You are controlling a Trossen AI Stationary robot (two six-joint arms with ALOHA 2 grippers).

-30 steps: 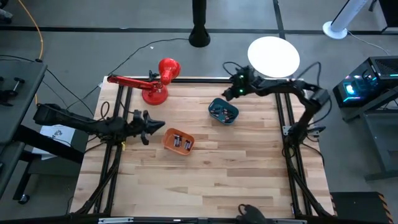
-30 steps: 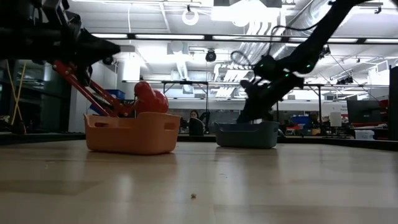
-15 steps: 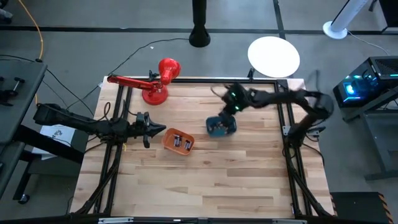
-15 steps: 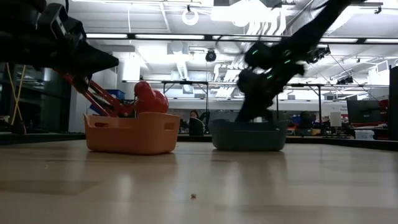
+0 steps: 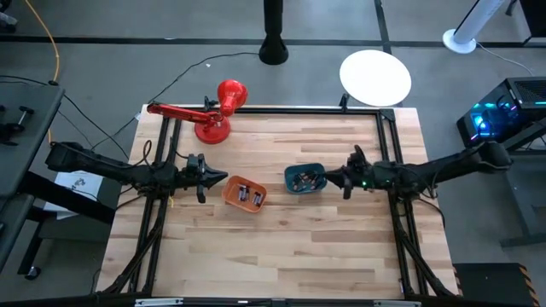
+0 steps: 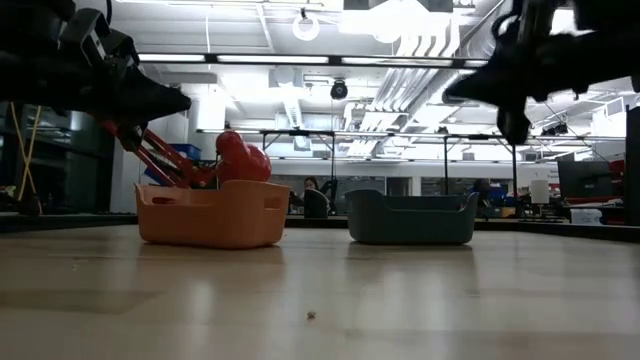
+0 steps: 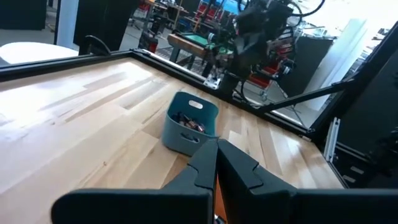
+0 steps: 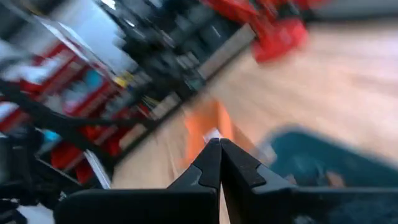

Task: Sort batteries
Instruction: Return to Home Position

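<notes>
Just beside right end effector (image 5: 329,178): batteries (image 5: 304,180).

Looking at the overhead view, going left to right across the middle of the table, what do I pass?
left gripper → orange bin → teal bin → right gripper
</notes>
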